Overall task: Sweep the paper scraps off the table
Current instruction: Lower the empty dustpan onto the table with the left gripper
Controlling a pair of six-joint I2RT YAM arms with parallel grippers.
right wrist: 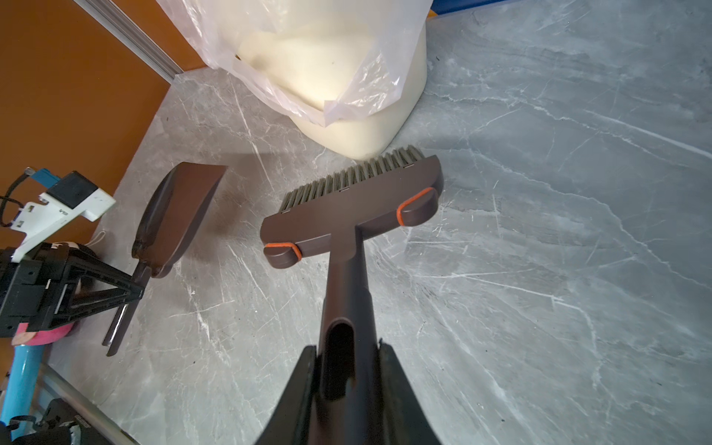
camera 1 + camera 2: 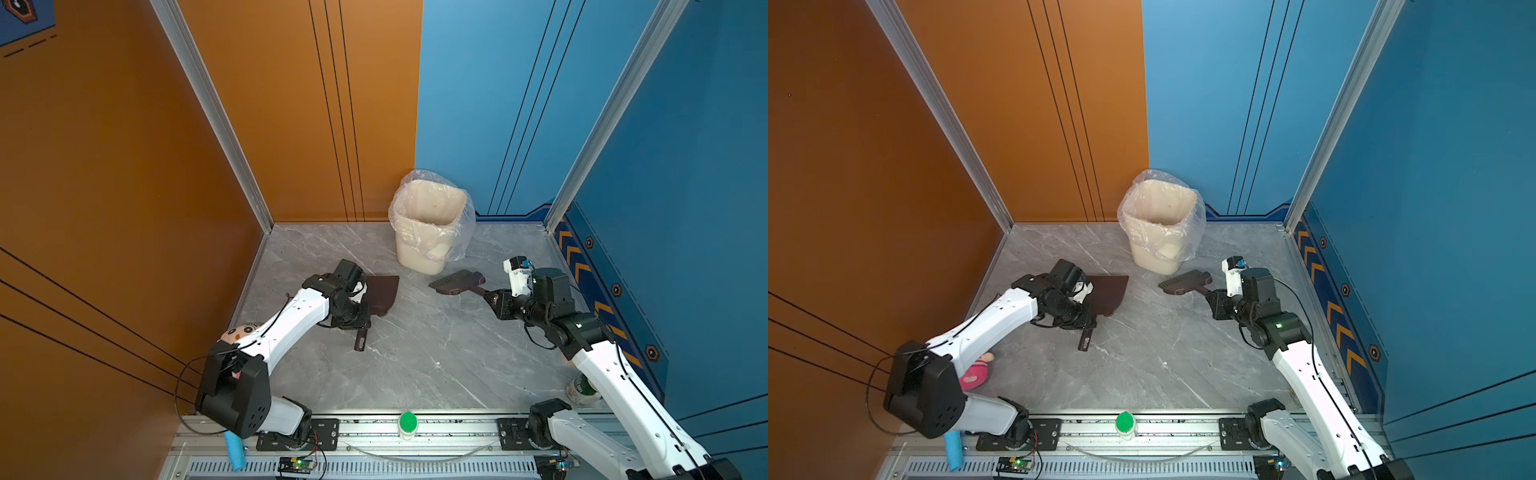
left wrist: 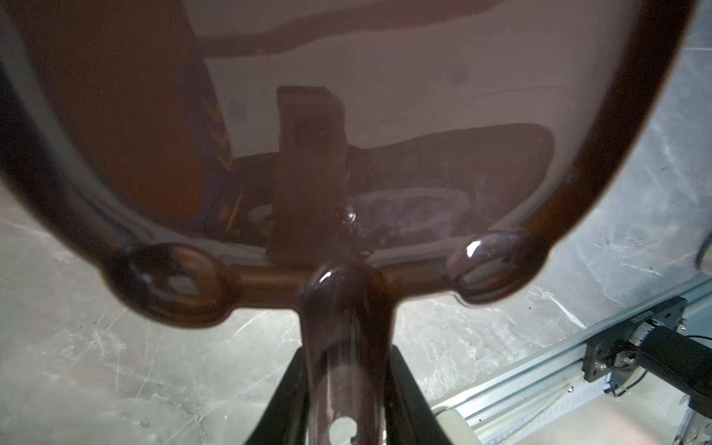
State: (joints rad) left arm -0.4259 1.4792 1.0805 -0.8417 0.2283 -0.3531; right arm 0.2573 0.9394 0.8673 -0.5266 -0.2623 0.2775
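In both top views the dustpan is shown left of centre on the grey marble bench, its handle clamped in the left fingers, while the brush is carried right of centre, its handle clenched in the right fingers. The lined waste bin stands at the upper middle of the bench, just behind both tools. No paper scraps are to be seen on the bench in any view; the inside of the bin is not shown clearly enough for its contents to be told, and the pan's inner face, seen close up in the left wrist view, appears bare. The sweeping is therefore judged to be done or nearly done, with the step in hand most likely a last check or the setting down of the tools. For this to be done well, the brush should be kept low with its bristles pointed toward the pan's open lip, so that any stray scrap is driven into the pan rather than past it; the pan's lip should be pressed flat on the bench. The bin's loose plastic liner, hanging just beside the bristles in the right wrist view, is best avoided, since it could be snagged. A plush doll lies at the lower left, beneath the left arm, and is to be left alone.
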